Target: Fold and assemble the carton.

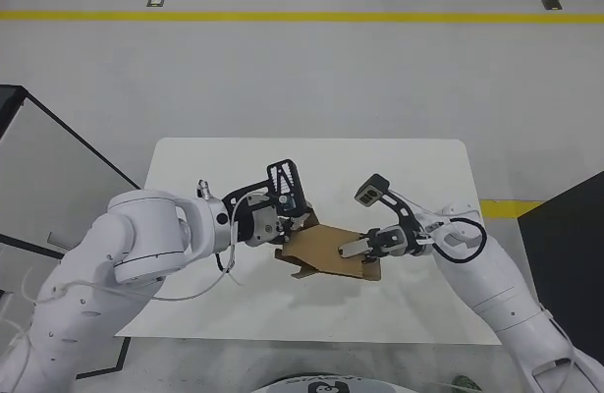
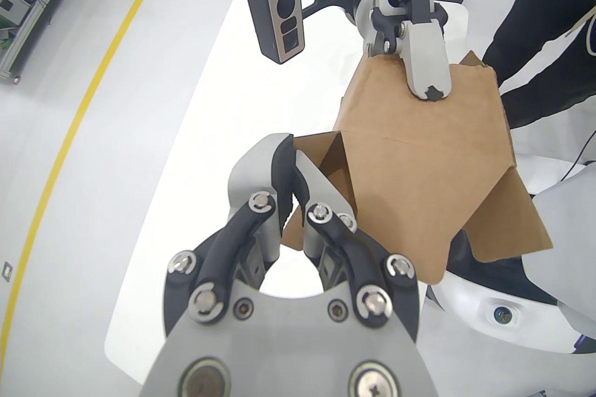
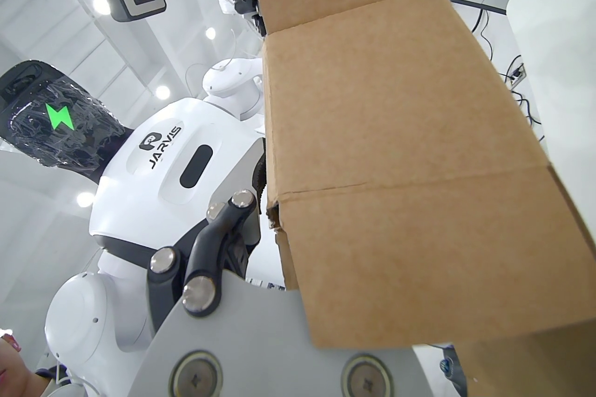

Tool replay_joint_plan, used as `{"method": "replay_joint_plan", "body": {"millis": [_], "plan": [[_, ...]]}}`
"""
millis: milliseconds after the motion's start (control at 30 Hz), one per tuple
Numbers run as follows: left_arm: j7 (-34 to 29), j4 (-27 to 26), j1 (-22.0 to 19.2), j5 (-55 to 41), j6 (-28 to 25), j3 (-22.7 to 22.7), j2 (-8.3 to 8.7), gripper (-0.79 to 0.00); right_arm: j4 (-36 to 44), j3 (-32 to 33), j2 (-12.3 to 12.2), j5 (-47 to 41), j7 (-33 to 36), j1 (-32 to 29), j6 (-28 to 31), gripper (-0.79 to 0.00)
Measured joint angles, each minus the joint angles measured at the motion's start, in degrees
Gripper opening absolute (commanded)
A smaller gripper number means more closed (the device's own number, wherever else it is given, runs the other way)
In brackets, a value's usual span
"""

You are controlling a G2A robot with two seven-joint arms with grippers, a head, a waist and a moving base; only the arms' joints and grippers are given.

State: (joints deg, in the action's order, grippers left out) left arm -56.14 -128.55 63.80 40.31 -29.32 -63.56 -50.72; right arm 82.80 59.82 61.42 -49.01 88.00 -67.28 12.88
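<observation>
A brown, partly folded carton (image 1: pixel 326 253) hangs just above the white table (image 1: pixel 400 167), held between both arms. My left gripper (image 1: pixel 287 228) is at the carton's left end. In the left wrist view this gripper (image 2: pixel 292 168) is shut on a short end flap of the carton (image 2: pixel 419 166). My right gripper (image 1: pixel 358 246) is at the carton's right side. The left wrist view shows the right gripper (image 2: pixel 430 91) with one white finger pressed flat on the top panel's edge. In the right wrist view the carton (image 3: pixel 396 115) lies across the gripper and hides its fingertips.
The table's far half (image 1: pixel 311 162) and front strip are bare. A black-framed stand (image 1: pixel 17 147) sits off the table's left side and a dark panel (image 1: pixel 576 246) off its right. A yellow floor line (image 1: pixel 302 16) runs beyond the table.
</observation>
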Motion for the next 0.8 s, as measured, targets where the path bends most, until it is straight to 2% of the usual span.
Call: {"method": "replay_joint_plan", "body": {"millis": [400,800], "plan": [[0.28,0.23,-1.35,0.56,0.83,2.55,-0.41,-0.785,0.49,-0.52,-1.32,0.04,0.0,-0.51,0.63,-0.785],[-0.39,0.8,-1.48,1.84,1.71,2.11,-0.33,-0.785,0.85,-0.26,-2.35,-0.01,0.0,-0.89,1.03,-0.785]]}}
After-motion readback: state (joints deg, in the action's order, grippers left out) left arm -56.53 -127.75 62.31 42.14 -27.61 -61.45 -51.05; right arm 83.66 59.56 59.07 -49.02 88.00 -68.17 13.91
